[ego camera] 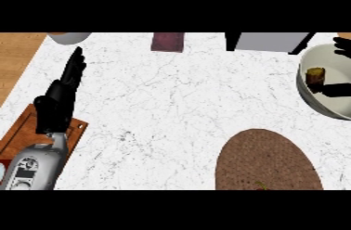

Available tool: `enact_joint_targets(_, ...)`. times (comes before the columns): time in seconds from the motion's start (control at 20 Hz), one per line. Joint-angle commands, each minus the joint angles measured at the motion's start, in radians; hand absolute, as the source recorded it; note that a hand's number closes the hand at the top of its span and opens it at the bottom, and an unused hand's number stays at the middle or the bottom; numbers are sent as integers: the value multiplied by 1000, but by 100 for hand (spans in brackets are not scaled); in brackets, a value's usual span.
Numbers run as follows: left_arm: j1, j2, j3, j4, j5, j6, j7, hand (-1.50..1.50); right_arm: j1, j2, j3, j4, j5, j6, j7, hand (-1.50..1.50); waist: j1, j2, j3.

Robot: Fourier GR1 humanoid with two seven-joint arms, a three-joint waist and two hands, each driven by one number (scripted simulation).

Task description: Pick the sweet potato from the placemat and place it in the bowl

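From my remote seat I saw the sweet potato sitting inside the bowl, just beside the dark fingers of my right hand, clear of the placemat. How those fingers were set, I could not tell (the frame edge cut them off). My left hand rested by the cutting board, fingers straight and together.

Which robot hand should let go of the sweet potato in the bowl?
The right robot hand. It is already over the bowl, with the sweet potato at its fingers. The left robot hand rests open, far across the counter.
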Motion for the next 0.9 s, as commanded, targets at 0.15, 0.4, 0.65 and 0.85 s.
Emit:
enact_joint_targets(0.15,1,29,29,-10,11,-21,-1,0,-21,-130,-84,98,-77,163,-46,-150,-13,-2,0)
enact_joint_targets(0.4,39,38,31,-61,16,-30,27,0,12,-209,-126,140,-120,293,-67,-150,-11,-8,1)
enact_joint_targets(0.65,22,22,36,-47,9,-12,19,0,72,-290,-155,159,-157,482,-133,-150,-32,-9,1)
enact_joint_targets(0.85,27,-17,6,-21,-30,25,13,0,158,-298,-142,147,-155,571,-211,-150,-47,-10,2)
